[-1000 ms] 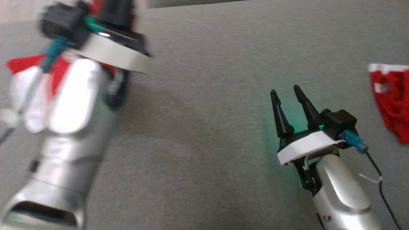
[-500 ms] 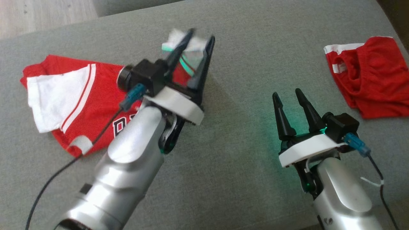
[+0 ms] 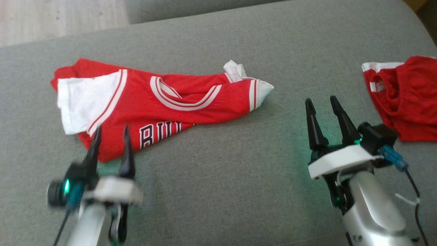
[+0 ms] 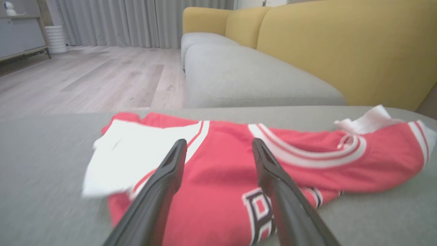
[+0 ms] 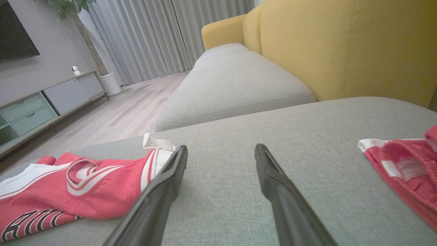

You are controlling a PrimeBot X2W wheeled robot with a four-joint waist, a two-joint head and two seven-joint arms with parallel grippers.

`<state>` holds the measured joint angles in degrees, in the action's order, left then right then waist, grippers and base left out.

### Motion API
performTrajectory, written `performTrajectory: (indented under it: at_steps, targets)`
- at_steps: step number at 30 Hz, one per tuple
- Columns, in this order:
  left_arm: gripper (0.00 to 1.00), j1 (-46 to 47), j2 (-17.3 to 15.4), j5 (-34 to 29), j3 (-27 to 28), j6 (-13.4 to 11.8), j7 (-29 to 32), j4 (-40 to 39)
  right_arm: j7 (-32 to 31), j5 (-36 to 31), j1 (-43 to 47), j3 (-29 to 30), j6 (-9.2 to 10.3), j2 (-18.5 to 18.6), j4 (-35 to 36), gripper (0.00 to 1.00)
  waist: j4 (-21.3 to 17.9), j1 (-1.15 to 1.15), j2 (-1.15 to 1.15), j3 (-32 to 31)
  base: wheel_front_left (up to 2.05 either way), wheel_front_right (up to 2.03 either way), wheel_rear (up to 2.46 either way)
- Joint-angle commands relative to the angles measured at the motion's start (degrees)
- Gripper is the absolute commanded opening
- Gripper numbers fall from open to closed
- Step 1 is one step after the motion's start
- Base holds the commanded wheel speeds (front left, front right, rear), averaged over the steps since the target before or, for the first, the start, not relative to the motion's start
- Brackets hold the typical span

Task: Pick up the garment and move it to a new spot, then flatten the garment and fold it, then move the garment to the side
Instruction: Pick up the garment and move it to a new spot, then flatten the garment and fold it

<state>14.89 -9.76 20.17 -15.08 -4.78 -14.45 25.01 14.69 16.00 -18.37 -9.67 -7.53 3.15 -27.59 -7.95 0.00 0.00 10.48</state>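
My left pincer [image 3: 112, 128] hovers spread and empty, tips at the near edge of the rumpled red-and-white mesh basketball jersey [image 3: 191, 102] (its lettering faces up), which lies on the grey fabric sofa cushion [image 3: 218, 177]. To the jersey's right and apart from it, my right pincer [image 3: 321, 99] is spread too. Beyond it lie crumpled red shorts with white trim [image 3: 409, 102].

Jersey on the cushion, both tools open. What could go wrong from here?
1. The jersey lies bunched, with one sleeve crumpled; folding now would likely trap wrinkles.
2. The left tool is open over the jersey's near edge; a pinch there may catch several layers.
3. The red shorts lie near the right tool; a wide sweep could drag them.
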Motion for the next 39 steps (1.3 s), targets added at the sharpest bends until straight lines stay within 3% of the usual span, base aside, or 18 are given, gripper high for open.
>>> performTrajectory:
  at_steps: [1, 6, 12, 22, 32, 33, 34, 39]
  targets:
    - [1.00, 0.16, -0.69, -0.66, 2.90, -0.23, -0.54, -2.37, 0.30, -0.31, 0.90, -0.76, 0.04, -0.27, 1.53, 1.00, 0.67, 0.00, 0.00, -0.79, 0.00, 0.00, 0.00]
    - [1.00, -9.09, 2.07, -3.81, 9.53, 0.65, -0.54, -6.05, 0.30, -0.53, 2.83, 0.41, 0.04, -0.27, 0.86, 1.00, 1.94, 0.00, 0.00, -1.97, 0.00, 0.00, 0.00]
    - [1.00, -11.03, 5.27, -6.83, 13.07, 3.69, -0.54, -6.80, 0.30, -0.62, 2.95, 0.26, 0.04, -0.27, 0.63, 1.00, 3.39, 0.00, 0.00, -1.80, 0.00, 0.00, 0.00]
    - [1.00, -7.99, 6.82, -9.41, 10.58, 6.76, -0.54, -5.49, 0.29, -1.15, -5.28, -0.96, 0.04, -0.27, -4.97, 1.00, 10.08, 0.00, 0.00, 1.35, 0.00, 0.00, 0.00]
    - [1.00, -7.19, 6.87, -6.26, 5.87, 6.14, -0.54, -4.50, -1.82, -2.10, -11.76, 2.77, 0.04, -0.27, -18.96, 1.00, 18.17, 0.00, 0.00, 3.45, 0.00, 0.00, 0.00]
    - [1.00, -7.18, 6.87, -6.12, 5.82, 6.04, -0.54, -4.56, -1.75, -2.56, -12.12, 3.19, 0.04, -0.27, -19.87, 0.60, 18.81, 0.00, 0.00, 3.52, 0.00, 0.00, 0.00]
    - [1.00, -7.18, 6.87, -5.98, 5.78, 5.94, -0.54, -4.64, -1.62, -2.98, -12.46, 3.69, 0.04, -0.27, -20.57, 0.00, 19.35, 0.00, 0.00, 3.52, 0.00, 0.00, 0.00]
    - [1.00, -7.05, 6.88, -5.21, 4.88, 5.81, -0.54, -4.90, -0.55, -6.87, -15.09, 8.87, 0.04, 2.59, -22.04, 0.00, 22.07, 0.00, 0.00, 3.91, 0.00, 0.00, 0.00]
